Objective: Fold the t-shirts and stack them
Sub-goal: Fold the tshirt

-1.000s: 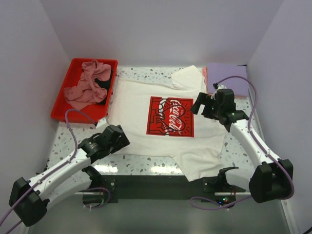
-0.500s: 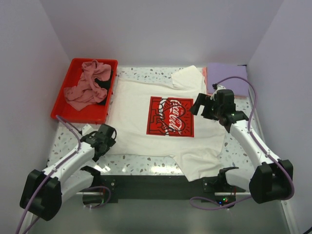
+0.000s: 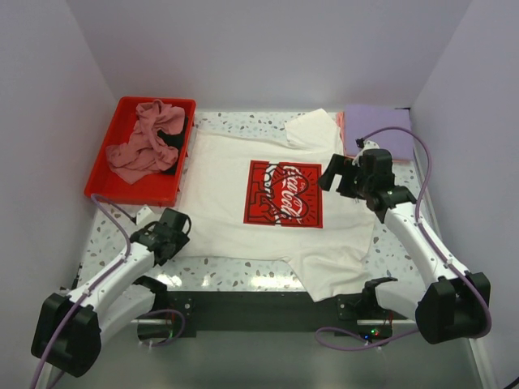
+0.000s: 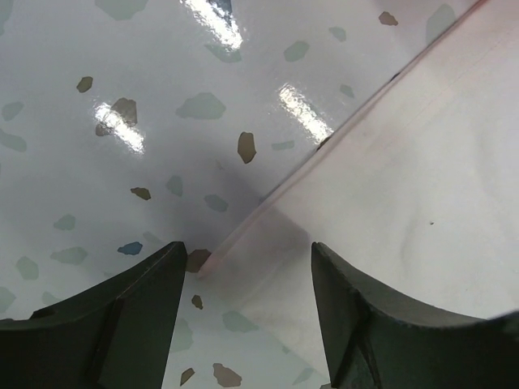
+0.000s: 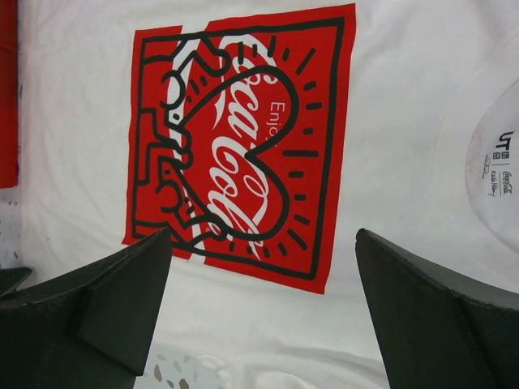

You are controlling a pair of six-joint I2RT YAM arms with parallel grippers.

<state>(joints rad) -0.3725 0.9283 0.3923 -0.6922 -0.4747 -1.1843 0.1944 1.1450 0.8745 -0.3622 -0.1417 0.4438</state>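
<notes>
A white t-shirt (image 3: 219,174) with a red square Coca-Cola print (image 3: 284,193) lies spread flat, print up, in the middle of the table. My left gripper (image 3: 177,225) is open and low at the shirt's near-left corner; in the left wrist view the hem corner (image 4: 268,243) lies between the fingers (image 4: 138,312). My right gripper (image 3: 334,177) is open and empty above the shirt's right side; its view shows the print (image 5: 243,146) and the neck label (image 5: 499,170). Dusty-pink tees (image 3: 144,146) and a black one (image 3: 171,132) are bunched in the tray. A folded lavender tee (image 3: 377,123) lies at the back right.
The red plastic tray (image 3: 104,188) stands at the back left. The white shirt's near part (image 3: 336,271) hangs over the table's front edge by the black base rail (image 3: 243,304). White walls close in the left, back and right sides. Bare speckled table (image 4: 122,121) lies left of the shirt.
My left gripper has drawn back to the left and now sits at the shirt's near-left corner. The right arm has barely moved.
</notes>
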